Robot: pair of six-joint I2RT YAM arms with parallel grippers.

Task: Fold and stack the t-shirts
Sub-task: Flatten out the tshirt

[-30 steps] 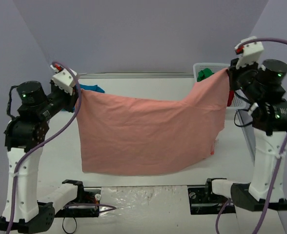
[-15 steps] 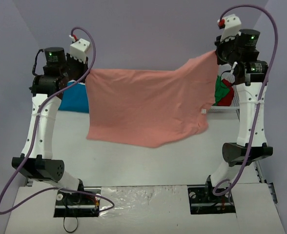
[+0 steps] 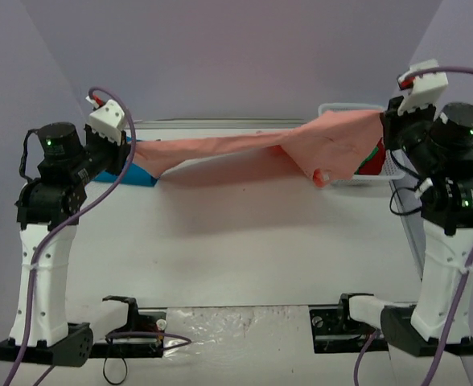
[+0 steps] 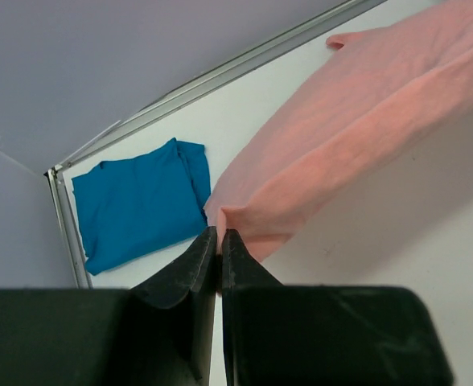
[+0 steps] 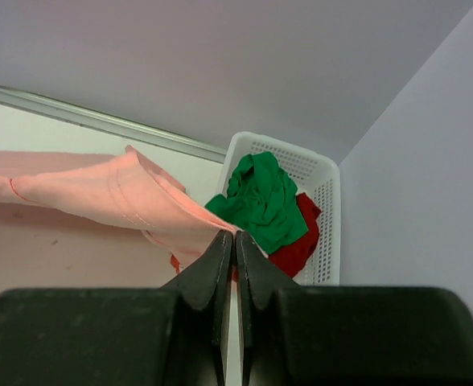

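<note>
The salmon-pink t-shirt point(image 3: 244, 147) hangs stretched in the air between my two grippers, flung almost level over the far half of the table. My left gripper point(image 3: 130, 145) is shut on its left corner point(image 4: 228, 213). My right gripper point(image 3: 383, 121) is shut on its right corner point(image 5: 212, 225). A folded teal-blue t-shirt point(image 4: 140, 201) lies flat at the table's far left corner, partly behind the left arm in the top view point(image 3: 144, 174). A green t-shirt point(image 5: 261, 197) and a red t-shirt point(image 5: 297, 241) lie crumpled in the basket.
A white plastic mesh basket point(image 5: 329, 217) stands at the far right corner, next to my right gripper; it also shows in the top view point(image 3: 333, 108). A metal rim point(image 3: 220, 123) runs along the table's far edge under the grey wall.
Both arms swung up and back, then came down again. The pink shirt, which hung as a broad sheet, has billowed up into a narrow, nearly level band.
</note>
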